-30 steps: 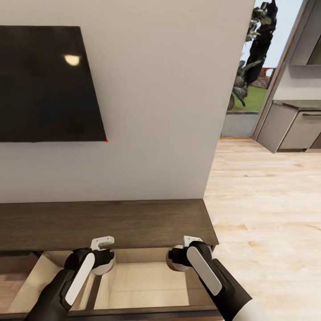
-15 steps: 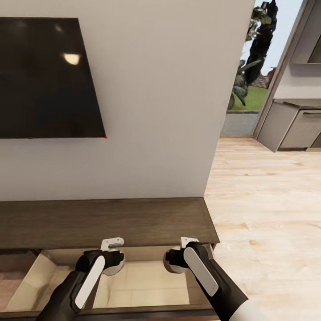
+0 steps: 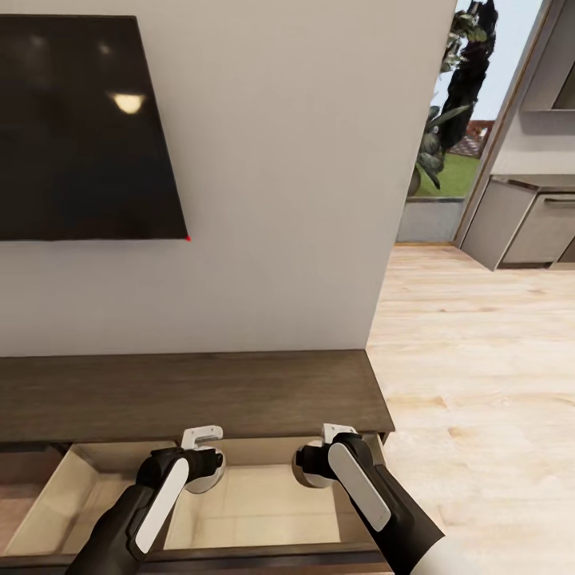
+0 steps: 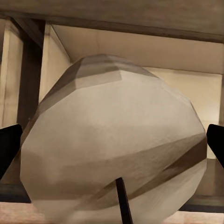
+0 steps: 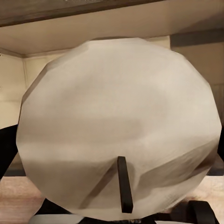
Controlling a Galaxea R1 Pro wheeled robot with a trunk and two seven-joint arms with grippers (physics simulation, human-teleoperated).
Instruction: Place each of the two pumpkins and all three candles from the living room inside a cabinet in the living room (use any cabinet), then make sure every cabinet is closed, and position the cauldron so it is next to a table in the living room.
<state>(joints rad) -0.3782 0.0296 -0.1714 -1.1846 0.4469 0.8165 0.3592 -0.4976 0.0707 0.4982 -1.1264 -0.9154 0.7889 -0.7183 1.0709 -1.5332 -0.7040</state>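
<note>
The long dark brown cabinet [image 3: 192, 391] stands against the wall below me, with a pale beige drawer [image 3: 263, 511] pulled open at its front. My left gripper [image 3: 204, 469] is shut on an off-white candle [image 3: 211, 477] held over the drawer. That candle [image 4: 112, 144] looms large in the left wrist view between two dark fingers [image 4: 7, 145]. My right gripper [image 3: 313, 466] is shut on a second candle [image 3: 307, 477], also above the open drawer near its back wall. In the right wrist view this candle [image 5: 119, 126] hides most of the drawer. The pumpkins and the cauldron are out of view.
A black TV [image 3: 80, 128] hangs on the white wall above the cabinet. The wall ends at a corner on the right, where light wood floor [image 3: 479, 383] runs to grey kitchen units [image 3: 527, 228] and a plant [image 3: 447, 128] beyond.
The head view has tilted down a little. My left gripper with its candle has shifted slightly right over the drawer. The right gripper has barely moved.
</note>
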